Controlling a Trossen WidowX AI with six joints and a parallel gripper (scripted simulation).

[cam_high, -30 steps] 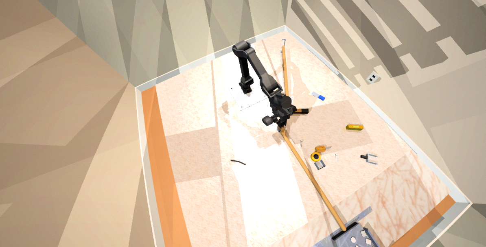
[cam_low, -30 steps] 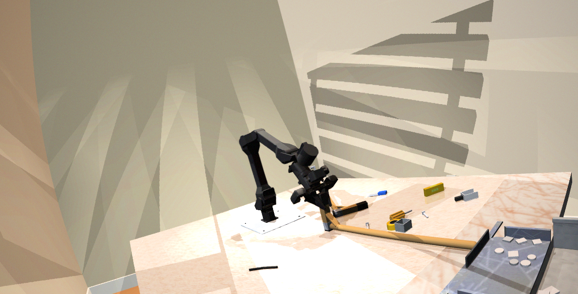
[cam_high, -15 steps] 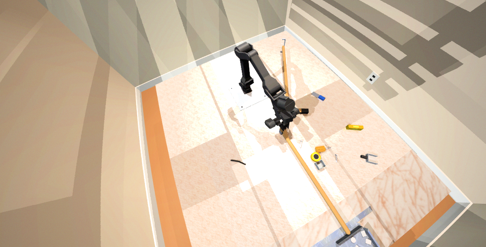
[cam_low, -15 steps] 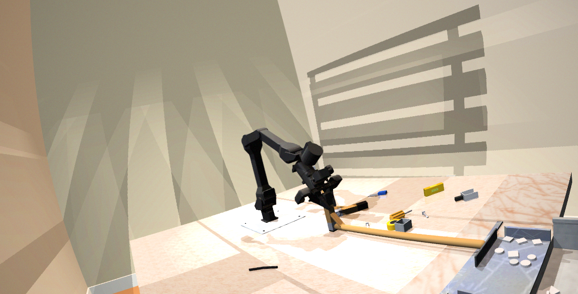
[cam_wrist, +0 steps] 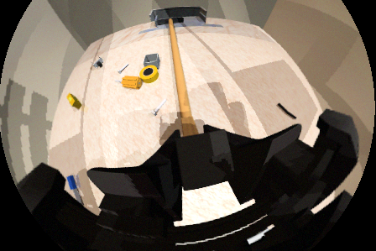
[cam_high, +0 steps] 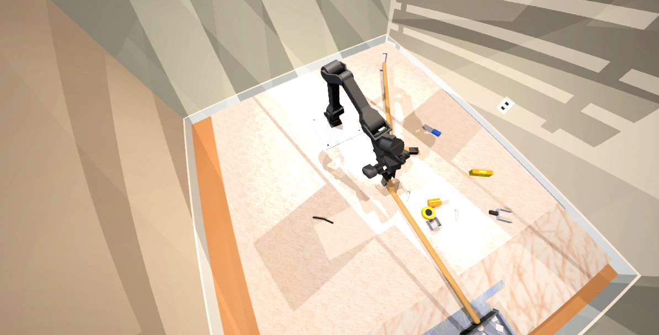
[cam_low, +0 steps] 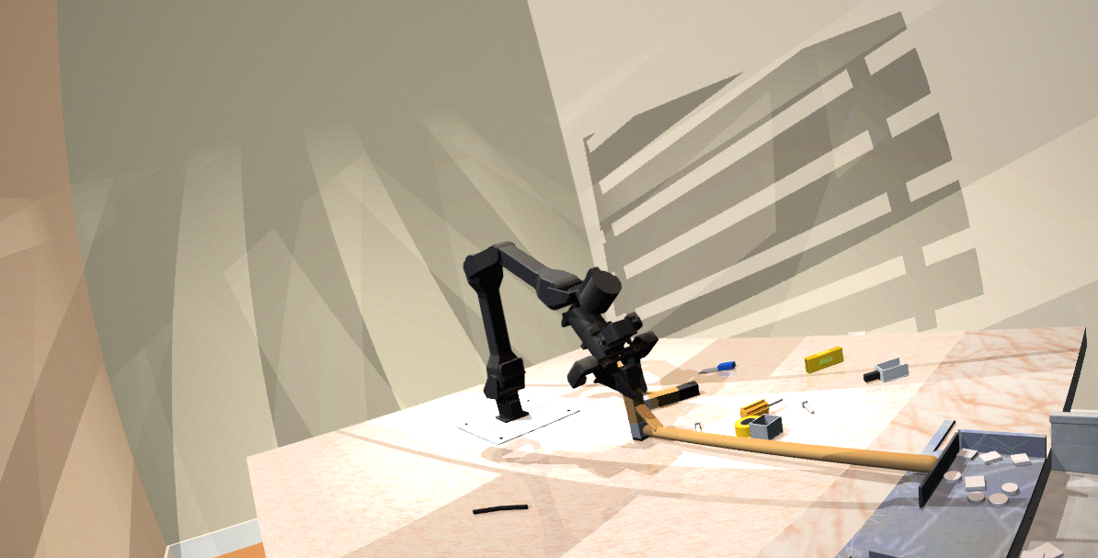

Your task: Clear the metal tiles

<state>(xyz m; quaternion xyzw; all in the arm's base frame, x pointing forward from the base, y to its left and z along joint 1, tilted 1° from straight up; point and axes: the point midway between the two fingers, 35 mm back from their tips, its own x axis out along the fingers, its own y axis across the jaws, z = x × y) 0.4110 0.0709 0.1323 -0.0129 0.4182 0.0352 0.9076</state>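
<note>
My gripper (cam_high: 386, 179) (cam_low: 637, 400) is shut on the near end of the long scraper (cam_high: 424, 236) (cam_low: 791, 449) (cam_wrist: 178, 70). Its wooden handle runs low over the table to a wide black blade (cam_high: 478, 322) (cam_low: 939, 470). The blade stands across the near part of the blue-grey steel plate (cam_low: 898, 527); whether it touches the plate I cannot tell. Several pale square and round tiles (cam_high: 499, 328) (cam_low: 975, 483) lie on the plate beyond the blade. The grey catch box (cam_low: 1075, 442) is at the plate's far end, partly out of view; pale pieces show at its lower corner.
A second wooden-handled tool (cam_high: 386, 88) (cam_low: 672, 396) lies close beside the gripper. Left of the scraper are a tape (cam_high: 428, 212) (cam_wrist: 148, 74), a small grey box (cam_high: 433, 223) (cam_low: 766, 427), an orange screwdriver (cam_high: 434, 202) and screws. A black strip (cam_high: 322, 218) (cam_low: 499, 508) lies right.
</note>
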